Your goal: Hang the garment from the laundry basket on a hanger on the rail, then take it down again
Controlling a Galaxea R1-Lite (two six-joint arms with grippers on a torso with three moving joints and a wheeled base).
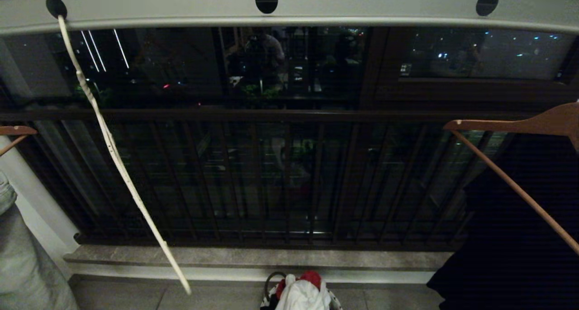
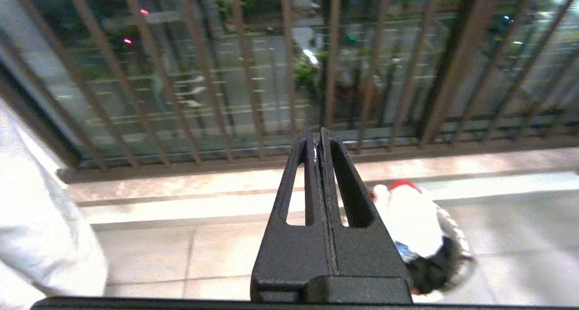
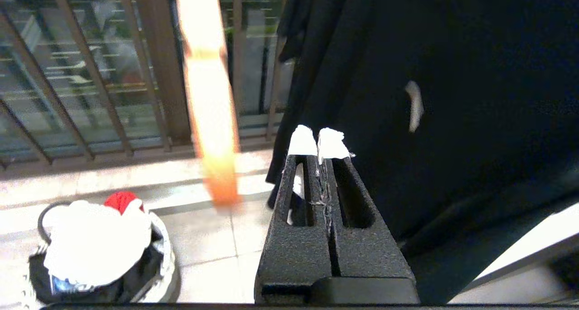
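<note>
The pale rail [image 1: 362, 7] with round dark holes runs across the top of the head view. The white wire hanger [image 1: 135, 197] hangs from its left hole, slanting down to the right. On the floor below stands the laundry basket [image 1: 333, 298] [image 2: 454, 237] [image 3: 160, 246] with the white garment [image 1: 303, 296] [image 2: 411, 219] [image 3: 95, 242] heaped in it. Neither arm shows in the head view. My left gripper [image 2: 318, 135] is shut and empty, up in the air left of the basket. My right gripper [image 3: 316, 140], with white-taped tips, is shut and empty in front of hanging black cloth.
A red cloth [image 3: 120, 200] lies in the basket behind the garment. A brown wooden hanger [image 1: 511, 124] carries a black garment [image 1: 520, 219] at the right. Another wooden hanger [image 1: 16, 131] and a person's clothing [image 1: 27, 260] are at the left. Dark window railing [image 1: 271, 115] stands behind.
</note>
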